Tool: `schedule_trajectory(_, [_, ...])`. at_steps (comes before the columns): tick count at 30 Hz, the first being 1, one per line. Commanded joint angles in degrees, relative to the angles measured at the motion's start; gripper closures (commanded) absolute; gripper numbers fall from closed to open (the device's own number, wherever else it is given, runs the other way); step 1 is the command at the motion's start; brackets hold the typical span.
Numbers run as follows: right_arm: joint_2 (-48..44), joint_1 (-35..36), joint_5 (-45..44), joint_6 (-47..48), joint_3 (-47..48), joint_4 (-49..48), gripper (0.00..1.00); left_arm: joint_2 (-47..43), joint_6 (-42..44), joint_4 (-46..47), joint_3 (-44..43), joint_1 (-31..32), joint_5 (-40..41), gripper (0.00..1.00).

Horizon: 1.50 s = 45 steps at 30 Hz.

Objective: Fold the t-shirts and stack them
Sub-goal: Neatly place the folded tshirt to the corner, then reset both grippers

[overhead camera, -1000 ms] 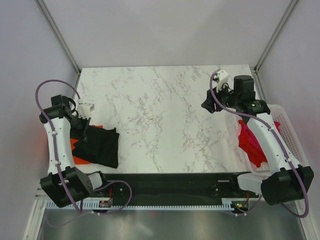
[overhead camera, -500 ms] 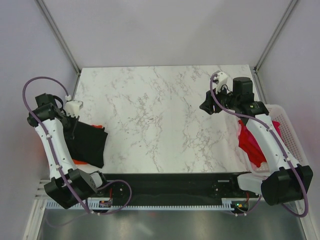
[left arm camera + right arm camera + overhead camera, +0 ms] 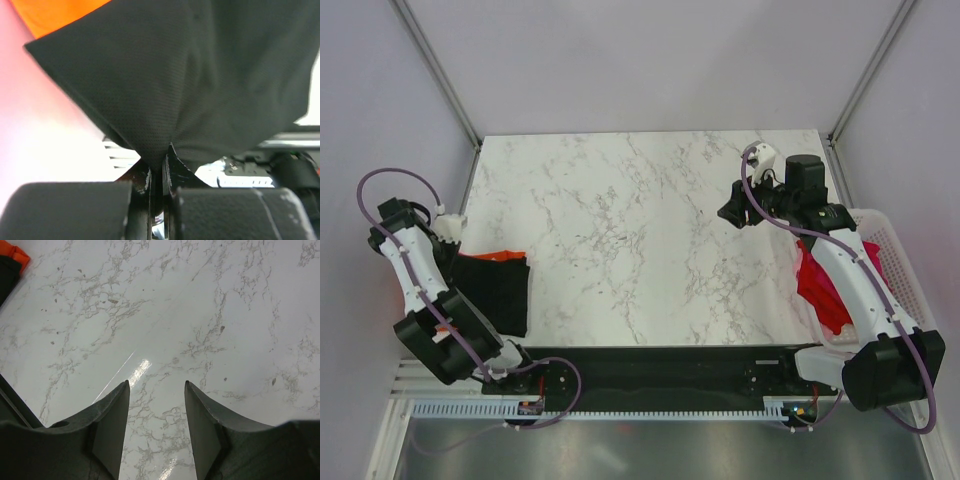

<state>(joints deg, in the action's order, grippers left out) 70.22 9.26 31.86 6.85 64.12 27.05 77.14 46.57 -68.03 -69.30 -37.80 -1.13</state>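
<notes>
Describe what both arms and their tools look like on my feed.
Both match: the left arm and right arm have white links, black joints and a looping purple cable. The left tool and right tool have dark fingers.

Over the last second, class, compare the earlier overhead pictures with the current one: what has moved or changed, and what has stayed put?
The left gripper, shut on a fold of the black t-shirt, swung out toward the left edge of the table, dragging the shirt along; less of the orange t-shirt shows now. Unchanged: the right gripper, open above the table, and the pink t-shirt in the basket.
</notes>
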Motion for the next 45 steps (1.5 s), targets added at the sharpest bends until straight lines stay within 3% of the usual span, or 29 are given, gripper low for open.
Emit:
schedule_trajectory(1, [-1.05,0.15,1.54,-0.61,0.04,-2.26,0.44,1.95,1.42,6.68,-1.01,-1.57,2.18,0.98])
schedule_trajectory(13, [0.45,0.06,2.68,-2.1,-0.22,-2.61,0.44,4.16,-1.21,12.04,2.14,-1.66,6.48,0.96])
schedule_trajectory(16, [0.45,-0.03,2.68,-2.37,-0.4,-2.96,0.43,3.28,-2.35,13.62,3.46,-1.75,8.51,0.91])
schedule_trajectory(18, [0.36,0.06,2.51,-2.28,-0.4,-2.88,0.43,2.93,-2.88,13.89,3.38,-1.75,8.68,0.76])
schedule_trajectory(20, [0.27,0.06,2.25,-1.93,-0.31,-2.79,0.43,2.49,-4.29,14.67,3.12,-1.75,8.51,0.46])
schedule_trajectory(22, [0.01,0.06,1.46,-1.58,-0.13,-2.7,0.43,1.35,-6.73,15.29,2.15,-1.75,7.72,0.38])
schedule_trajectory(23, [-0.25,0.15,0.93,-1.23,-0.05,-2.62,0.42,0.65,-7.88,17.04,1.02,-1.75,6.5,0.04])
schedule_trajectory(24, [-0.43,0.06,0.49,-0.97,0.04,-2.61,0.42,-1.54,-10.07,18.45,0.48,-1.75,5.97,0.0])
schedule_trajectory(28, [-1.48,0.15,-3.89,-0.35,0.22,-2.26,0.39,-6.81,-14.22,23.82,-1.1,-0.17,-0.09,0.0])
schedule_trajectory(33, [-2.36,0.06,-5.67,1.23,0.04,-1.74,0.25,-9.2,-16.5,23.47,-1.19,10.54,-0.98,0.0])
schedule_trajectory(34, [-2.45,0.06,-5.75,0.89,-0.04,-2.0,0.02,-9.38,-16.86,23.12,-1.54,13.95,-1.42,0.0])
schedule_trajectory(37, [-1.93,0.06,-7.07,-1.05,1.18,-2.26,0.02,-8.77,-19.14,20.22,-4.43,20.2,-4.92,0.0])
schedule_trajectory(45, [0.79,0.15,-11.98,-2.27,2.15,-2.79,0.02,-0.96,-30.73,17.49,-11.21,27.78,-14.25,0.0])
